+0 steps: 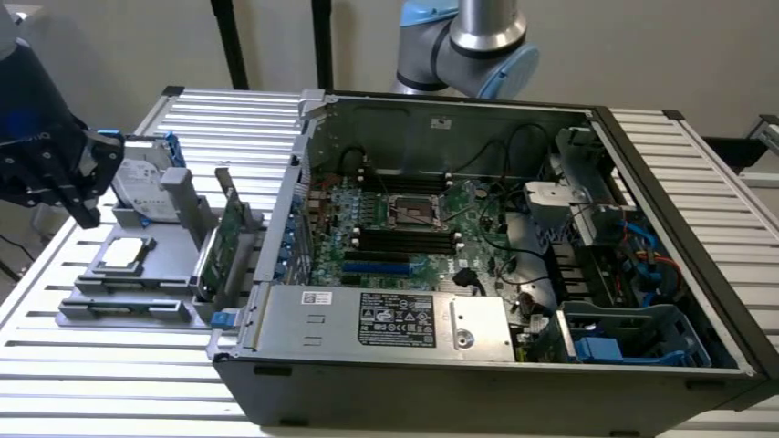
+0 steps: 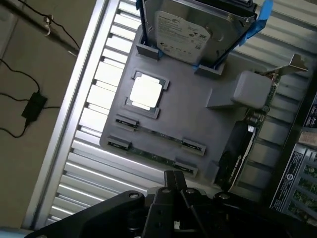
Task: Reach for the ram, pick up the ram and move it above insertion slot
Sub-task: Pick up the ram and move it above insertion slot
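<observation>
Two rams stand on edge in the holders of a grey fixture plate [image 2: 198,114]: one thin green stick [image 2: 158,135] and a second one [image 2: 151,156] beside it. My black gripper [image 2: 173,179] hovers above the plate's edge closest to the second stick, touching neither, its fingers together and holding nothing. In the exterior view the gripper [image 1: 86,214] hangs at the left, over the fixture plate [image 1: 128,274]. The black insertion slots [image 1: 408,239] lie on the green motherboard [image 1: 365,196] inside the open computer case [image 1: 487,365].
On the fixture also sit a hard drive [image 2: 190,29] in a blue frame, a square processor [image 2: 146,91] and a wider green expansion card [image 2: 242,144] with a metal bracket. The case wall [image 1: 292,210] rises between fixture and motherboard. Everything rests on a slatted metal table [image 1: 109,383].
</observation>
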